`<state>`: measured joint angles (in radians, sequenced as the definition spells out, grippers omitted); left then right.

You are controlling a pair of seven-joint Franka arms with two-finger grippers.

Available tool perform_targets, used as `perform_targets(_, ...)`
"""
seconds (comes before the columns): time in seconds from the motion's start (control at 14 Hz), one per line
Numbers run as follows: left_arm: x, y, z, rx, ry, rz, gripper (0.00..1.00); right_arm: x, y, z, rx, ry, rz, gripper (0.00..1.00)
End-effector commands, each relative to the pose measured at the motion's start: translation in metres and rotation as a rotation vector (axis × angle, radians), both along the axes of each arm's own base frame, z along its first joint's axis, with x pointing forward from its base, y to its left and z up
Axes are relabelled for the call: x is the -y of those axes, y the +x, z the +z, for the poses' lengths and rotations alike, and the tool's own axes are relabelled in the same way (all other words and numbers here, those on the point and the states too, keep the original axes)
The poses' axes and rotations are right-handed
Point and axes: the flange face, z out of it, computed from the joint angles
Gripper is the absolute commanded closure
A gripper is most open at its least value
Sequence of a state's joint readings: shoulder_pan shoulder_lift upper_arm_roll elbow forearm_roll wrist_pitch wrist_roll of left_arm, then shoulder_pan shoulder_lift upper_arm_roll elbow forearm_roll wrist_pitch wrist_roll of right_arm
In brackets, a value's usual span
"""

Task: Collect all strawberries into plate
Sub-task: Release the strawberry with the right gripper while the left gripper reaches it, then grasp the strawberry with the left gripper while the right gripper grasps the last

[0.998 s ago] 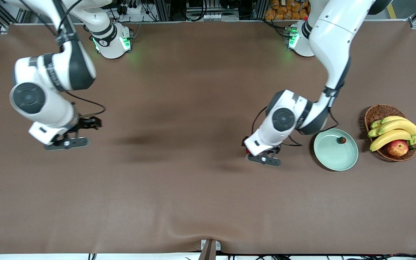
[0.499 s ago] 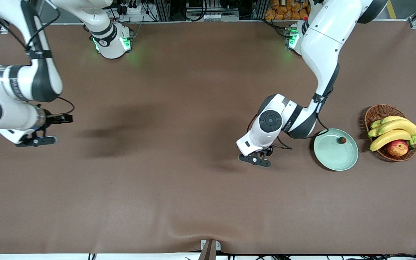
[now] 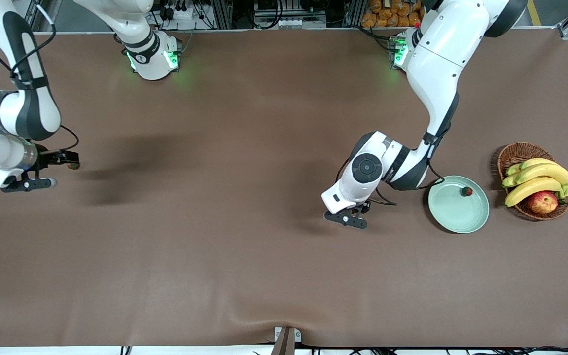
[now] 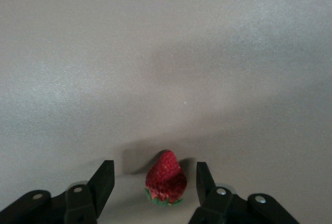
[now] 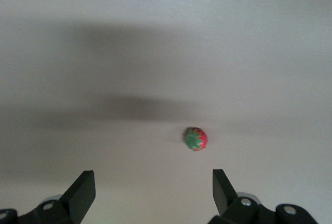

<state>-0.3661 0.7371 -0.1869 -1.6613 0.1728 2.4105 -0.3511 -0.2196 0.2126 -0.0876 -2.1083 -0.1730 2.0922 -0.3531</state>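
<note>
A red strawberry (image 4: 166,178) with a green cap lies on the brown table between the fingers of my left gripper (image 4: 154,175). The jaws are open, with a gap on each side of the berry. In the front view that gripper (image 3: 345,217) is low over the table beside the plate (image 3: 449,217), and its hand hides the berry. The pale green plate holds one strawberry (image 3: 467,191) near its rim. My right gripper (image 5: 154,190) is open wide over the table at the right arm's end. A small greenish-red strawberry (image 5: 195,139) lies ahead of its fingertips.
A wicker basket (image 3: 516,152) with bananas (image 3: 535,178) and an apple (image 3: 543,201) stands beside the plate at the left arm's end. The right arm's hand (image 3: 22,181) hangs near the table's edge.
The right arm has swung toward its end of the table. The left gripper has shifted slightly away from the plate, and its jaws have narrowed around the strawberry.
</note>
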Motion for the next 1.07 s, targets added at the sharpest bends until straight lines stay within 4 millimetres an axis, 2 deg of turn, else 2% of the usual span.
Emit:
perform_targets(0.0, 0.009, 0.0, 0.0, 0.02, 0.007, -0.004, 0.35, 0.027, -0.011, -0.018, 0.02, 0.016, 0.039, 0.0)
perform_targets(0.07, 0.009, 0.0, 0.001, 0.02, 0.006, -0.003, 0.41, 0.037, -0.012, -0.027, 0.026, 0.023, 0.058, 0.0)
perform_targets(0.29, 0.009, -0.002, -0.001, 0.015, 0.009, 0.001, 0.41, 0.067, -0.018, -0.061, 0.048, 0.038, 0.093, 0.0)
perform_targets(0.43, 0.007, -0.003, -0.004, 0.009, 0.014, 0.003, 0.41, 0.078, -0.021, -0.085, 0.062, 0.045, 0.12, 0.0)
perform_targets(0.5, 0.008, -0.005, -0.005, 0.004, 0.016, 0.001, 0.45, 0.082, -0.023, -0.091, 0.062, 0.047, 0.12, 0.0)
perform_targets(0.86, 0.008, -0.004, -0.002, 0.005, 0.018, 0.026, 0.82, 0.077, -0.038, -0.111, 0.025, 0.071, 0.109, 0.0)
perform_targets(1.0, -0.001, 0.003, 0.011, 0.002, 0.029, 0.036, 0.86, 0.077, -0.042, -0.115, 0.017, 0.076, 0.104, 0.0)
